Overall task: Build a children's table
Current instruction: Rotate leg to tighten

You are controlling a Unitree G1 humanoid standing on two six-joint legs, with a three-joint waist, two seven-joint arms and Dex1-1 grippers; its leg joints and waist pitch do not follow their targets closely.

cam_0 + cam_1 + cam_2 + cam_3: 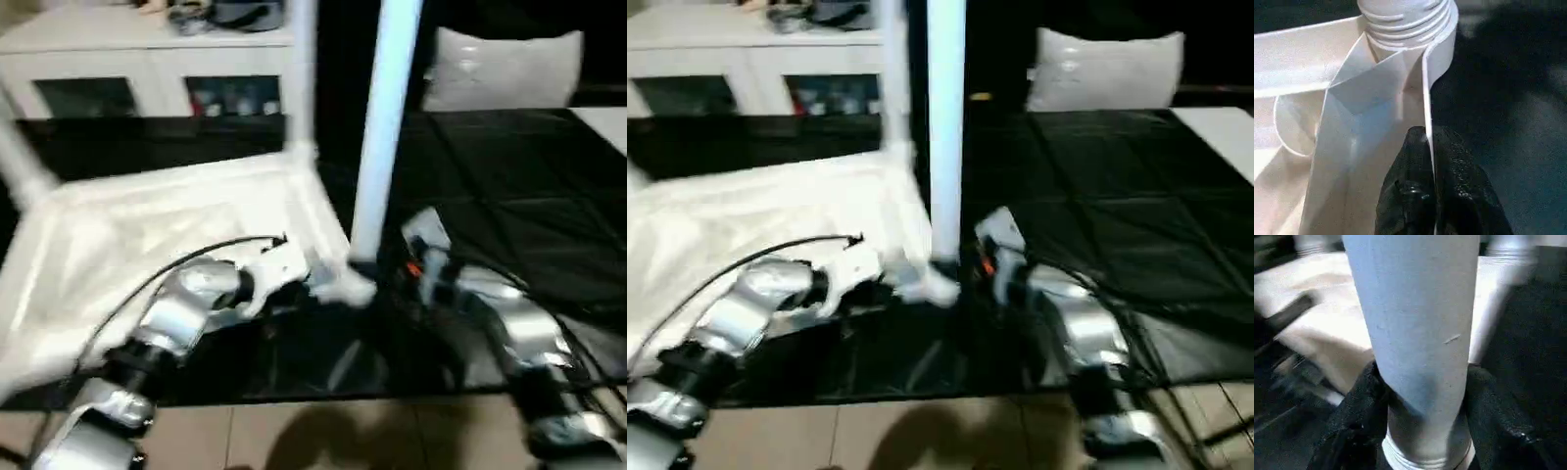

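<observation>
1. The table top [167,225] lies underside-up on the black surface [529,186]; left hand [1430,161] is pinched onto its rim.
2. Right hand [1420,431] is clamped around the upright leg [384,127] near its corner socket [1405,19].
3. Keep the leg vertical, twisting while the rim is held steady.

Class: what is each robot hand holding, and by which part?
Left hand pinches the tabletop's edge wall near a corner; right hand grips a leg near its lower end.

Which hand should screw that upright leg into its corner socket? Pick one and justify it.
Right. The right hand already wraps the upright leg near its base, just above the corner socket. The left hand is shut on the tabletop's rim, steadying it.
</observation>
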